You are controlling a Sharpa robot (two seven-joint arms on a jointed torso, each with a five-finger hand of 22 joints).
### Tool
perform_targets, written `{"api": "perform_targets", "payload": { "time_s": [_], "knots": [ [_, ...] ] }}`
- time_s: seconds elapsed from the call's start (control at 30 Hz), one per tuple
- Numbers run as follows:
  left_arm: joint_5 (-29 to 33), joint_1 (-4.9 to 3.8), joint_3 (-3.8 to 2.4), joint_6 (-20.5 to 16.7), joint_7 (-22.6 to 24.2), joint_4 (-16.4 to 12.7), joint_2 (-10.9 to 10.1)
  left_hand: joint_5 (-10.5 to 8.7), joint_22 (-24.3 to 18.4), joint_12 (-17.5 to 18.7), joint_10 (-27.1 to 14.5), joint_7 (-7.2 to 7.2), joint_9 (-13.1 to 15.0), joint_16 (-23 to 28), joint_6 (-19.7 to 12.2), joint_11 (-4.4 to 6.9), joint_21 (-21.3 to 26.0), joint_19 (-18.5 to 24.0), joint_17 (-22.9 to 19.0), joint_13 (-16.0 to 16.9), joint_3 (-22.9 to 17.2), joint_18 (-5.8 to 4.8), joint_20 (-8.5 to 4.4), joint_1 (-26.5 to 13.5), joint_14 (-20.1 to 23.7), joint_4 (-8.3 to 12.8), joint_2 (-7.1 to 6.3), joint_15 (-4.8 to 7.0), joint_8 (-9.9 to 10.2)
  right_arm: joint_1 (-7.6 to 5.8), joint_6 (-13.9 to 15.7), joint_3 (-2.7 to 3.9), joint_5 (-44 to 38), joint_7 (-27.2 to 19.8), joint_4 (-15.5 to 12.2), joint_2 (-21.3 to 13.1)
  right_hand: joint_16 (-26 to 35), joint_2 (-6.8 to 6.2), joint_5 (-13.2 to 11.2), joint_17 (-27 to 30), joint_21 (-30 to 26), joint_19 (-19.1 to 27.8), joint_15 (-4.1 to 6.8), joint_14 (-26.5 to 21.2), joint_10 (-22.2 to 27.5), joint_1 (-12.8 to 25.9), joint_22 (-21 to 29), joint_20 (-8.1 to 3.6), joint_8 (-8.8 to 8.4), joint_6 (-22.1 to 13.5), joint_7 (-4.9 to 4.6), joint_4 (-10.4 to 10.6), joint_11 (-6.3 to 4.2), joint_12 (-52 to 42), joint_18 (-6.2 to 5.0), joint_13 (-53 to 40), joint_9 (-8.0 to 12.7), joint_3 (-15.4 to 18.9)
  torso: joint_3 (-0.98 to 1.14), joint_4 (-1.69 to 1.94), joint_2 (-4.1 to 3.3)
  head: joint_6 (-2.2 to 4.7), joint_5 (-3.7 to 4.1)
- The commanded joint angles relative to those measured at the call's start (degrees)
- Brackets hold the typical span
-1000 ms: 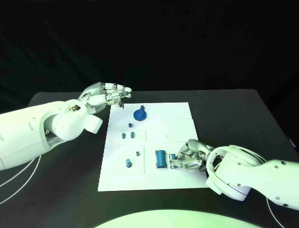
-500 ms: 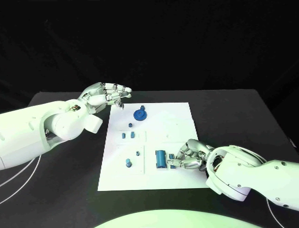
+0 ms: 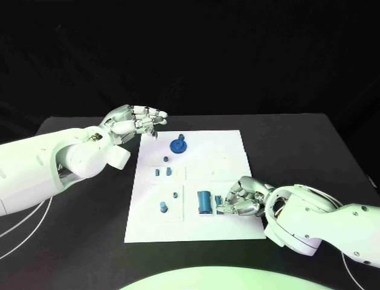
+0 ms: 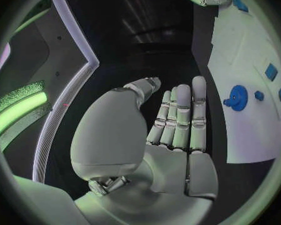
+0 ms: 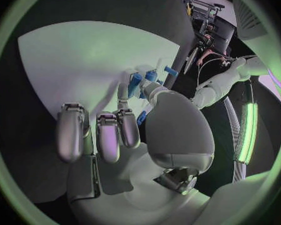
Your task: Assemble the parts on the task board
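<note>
The right hand [image 3: 240, 199] is working low over the near right part of the task board [image 3: 225, 158], its fingers curling toward the blue cylinder [image 3: 205, 201] that lies just beside it at nine o'clock; the right wrist view shows its fingertips [image 5: 123, 96] meeting a cluster of small blue parts [image 5: 140, 82], but whether it is actually pinching one or only touching I cannot tell. Judging from that, the step in hand seems to be picking up or seating a part at the near centre of the board. Outward from there, a small blue peg [image 3: 164, 208] is standing at about nine o'clock of the cylinder, another short piece [image 3: 174, 195] is sitting just beyond it, a pair of little blue blocks [image 3: 162, 172] is lying toward eleven o'clock, and the blue gear [image 3: 178, 145] is resting near the far edge at twelve o'clock. The left hand [image 3: 136, 121] is hovering beyond the board's far left corner, above the black surface [image 3: 312, 145], fingers straight and side by side in the left wrist view, holding nothing. The next move probably calls for the right hand to secure a firm grasp on the piece under its fingertips, then align it carefully with its seat, since the parts are small and crowded together.
</note>
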State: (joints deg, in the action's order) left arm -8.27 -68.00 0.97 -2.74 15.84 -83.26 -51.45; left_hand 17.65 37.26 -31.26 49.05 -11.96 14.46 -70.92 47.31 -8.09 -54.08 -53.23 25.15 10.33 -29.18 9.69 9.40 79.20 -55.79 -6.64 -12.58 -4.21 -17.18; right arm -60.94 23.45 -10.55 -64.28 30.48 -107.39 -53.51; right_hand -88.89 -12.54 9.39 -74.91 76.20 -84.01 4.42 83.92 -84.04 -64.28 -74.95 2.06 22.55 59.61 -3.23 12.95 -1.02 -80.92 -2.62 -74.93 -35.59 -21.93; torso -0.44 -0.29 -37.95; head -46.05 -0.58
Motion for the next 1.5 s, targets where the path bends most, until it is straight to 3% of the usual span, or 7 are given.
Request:
{"api": "perform_targets", "payload": {
  "time_s": [0.03,0.7,1.5],
  "knots": [
    [0.3,-0.03,-0.03,0.8,0.2,0.0,0.1,0.22,-0.1,-0.2,-0.4,-0.03,0.1,-0.2,-0.6,-0.18,0.2,0.3,-0.1,-0.1,0.0,0.89,0.10,-0.1,0.3,-0.2,0.64,0.12,-0.2,0.05,-1.5,-0.01,-0.9,-1.8,-0.3,-0.2,-0.1,-0.08,0.0,-12.3,-0.2,-2.5,0.01,5.5,-2.5,-0.4,-11.8,-0.27,-0.21,-0.3,-0.12,-0.3,0.12,0.0,0.17,-10.2,0.0,0.2,0.03,-0.02,0.00,0.03,-0.08],
    [0.3,-0.03,-0.01,0.8,0.1,0.0,0.1,0.27,-0.1,-0.2,-0.5,-0.02,0.1,-0.2,-0.6,-0.19,0.3,0.3,-0.1,-0.1,-0.1,0.90,0.10,0.1,0.3,-0.2,0.88,0.12,-0.2,0.08,-3.3,-0.02,-0.6,-2.2,-0.1,-0.9,-0.1,0.16,0.0,-12.4,-0.1,-2.6,-0.03,5.6,-2.5,-0.7,-11.8,-0.23,-0.33,-0.1,-0.08,0.1,0.13,0.0,0.20,-10.2,0.1,0.9,-0.03,-0.01,-0.02,-0.07,-0.17],
    [0.3,-0.03,-0.01,0.8,0.2,0.0,0.0,0.27,-0.1,-0.2,-0.5,-0.02,0.1,-0.3,-0.6,-0.18,0.3,0.2,-0.1,-0.1,-0.2,0.90,0.10,0.2,0.4,-0.2,0.97,0.12,-0.2,0.08,0.1,-0.01,-2.0,-2.9,1.7,0.5,-0.1,0.85,0.1,-12.5,0.0,-2.6,0.06,5.6,-2.5,-2.0,-11.8,-0.28,-0.35,0.1,0.03,-0.4,0.01,-0.1,0.21,-10.3,0.1,0.5,0.01,-0.10,0.07,-0.05,-0.13]
  ]
}}
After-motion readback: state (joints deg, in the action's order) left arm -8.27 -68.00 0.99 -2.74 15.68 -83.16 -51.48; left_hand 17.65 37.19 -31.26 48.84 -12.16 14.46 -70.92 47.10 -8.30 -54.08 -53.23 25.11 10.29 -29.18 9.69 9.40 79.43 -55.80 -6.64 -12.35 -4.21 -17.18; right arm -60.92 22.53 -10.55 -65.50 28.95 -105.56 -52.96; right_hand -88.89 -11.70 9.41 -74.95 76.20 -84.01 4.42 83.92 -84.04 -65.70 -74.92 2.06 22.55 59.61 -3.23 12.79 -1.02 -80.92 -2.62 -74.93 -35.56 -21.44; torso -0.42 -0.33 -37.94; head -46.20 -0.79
